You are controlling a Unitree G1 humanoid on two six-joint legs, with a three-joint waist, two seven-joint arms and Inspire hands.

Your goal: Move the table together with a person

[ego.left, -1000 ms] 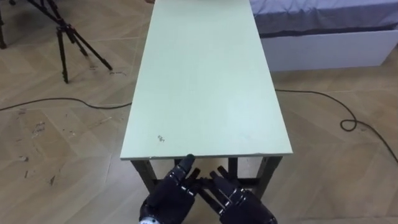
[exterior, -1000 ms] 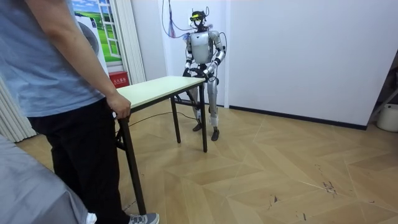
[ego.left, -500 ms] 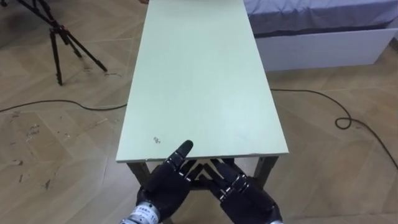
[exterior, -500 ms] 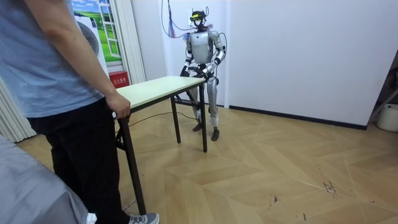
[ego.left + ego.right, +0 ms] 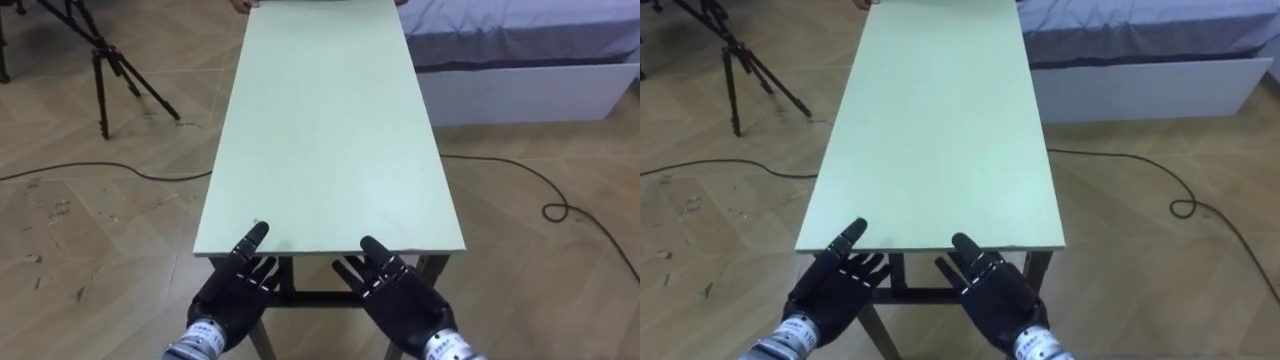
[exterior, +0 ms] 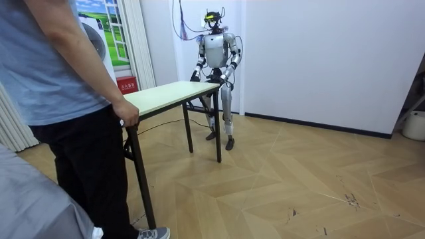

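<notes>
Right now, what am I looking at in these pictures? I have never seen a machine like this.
It is a humanoid robot on two legs. Two pictures come from cameras in its head, looking down; the third from a camera across the room. The black left hand and black right hand are at the near edge of the long pale green table, fingers straight, gripping nothing. At the far end a person's hand holds the table. Beside it stand a black tripod and a grey bed.
</notes>
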